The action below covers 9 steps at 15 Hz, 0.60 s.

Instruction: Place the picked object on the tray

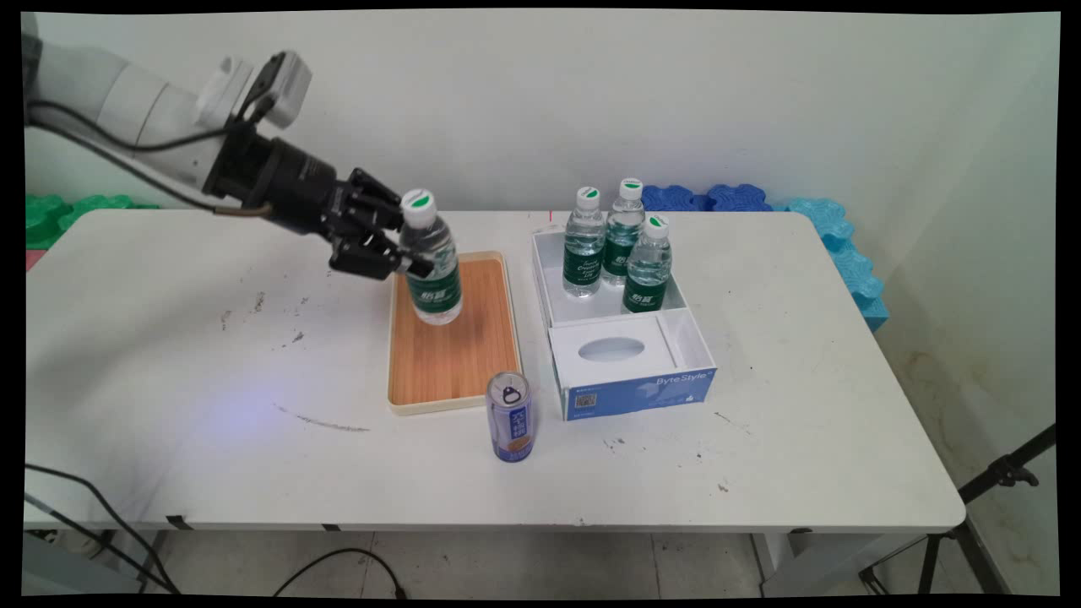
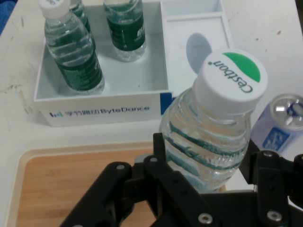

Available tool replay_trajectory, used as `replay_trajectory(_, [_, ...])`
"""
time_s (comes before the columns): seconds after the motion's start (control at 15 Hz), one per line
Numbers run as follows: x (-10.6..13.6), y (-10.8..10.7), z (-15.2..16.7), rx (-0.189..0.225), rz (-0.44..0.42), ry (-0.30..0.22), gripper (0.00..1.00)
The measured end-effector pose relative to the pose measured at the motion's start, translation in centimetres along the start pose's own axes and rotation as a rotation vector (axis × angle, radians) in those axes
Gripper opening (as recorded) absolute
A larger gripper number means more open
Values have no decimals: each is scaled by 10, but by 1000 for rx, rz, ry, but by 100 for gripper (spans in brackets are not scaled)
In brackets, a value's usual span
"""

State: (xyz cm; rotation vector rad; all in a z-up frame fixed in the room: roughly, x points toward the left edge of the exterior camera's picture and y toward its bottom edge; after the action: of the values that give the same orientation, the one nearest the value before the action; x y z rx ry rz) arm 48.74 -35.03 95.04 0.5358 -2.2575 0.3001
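My gripper (image 1: 419, 255) is shut on a clear water bottle (image 1: 432, 274) with a green label and a white cap, holding it just below the neck. The bottle leans slightly, its base over the far part of a wooden tray (image 1: 456, 367); I cannot tell whether it touches the tray. In the hand view the gripper (image 2: 207, 158) clasps the bottle (image 2: 210, 132) from both sides, the cap tipped toward the camera, with the tray (image 2: 61, 189) underneath.
Right of the tray stands a white and blue box (image 1: 629, 397) with three more bottles (image 1: 621, 245) in its far compartment. A blue drink can (image 1: 510, 418) stands at the tray's near right corner. In the hand view, the box (image 2: 102, 111) and can (image 2: 281, 125) lie ahead.
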Motion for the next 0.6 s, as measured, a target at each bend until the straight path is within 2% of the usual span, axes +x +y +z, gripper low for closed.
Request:
replay_trajectory(0.4, [-27, 2, 23, -6, 66, -11, 0])
replay_trajectory(0.6, [-35, 4, 43, -13, 57, -4, 0])
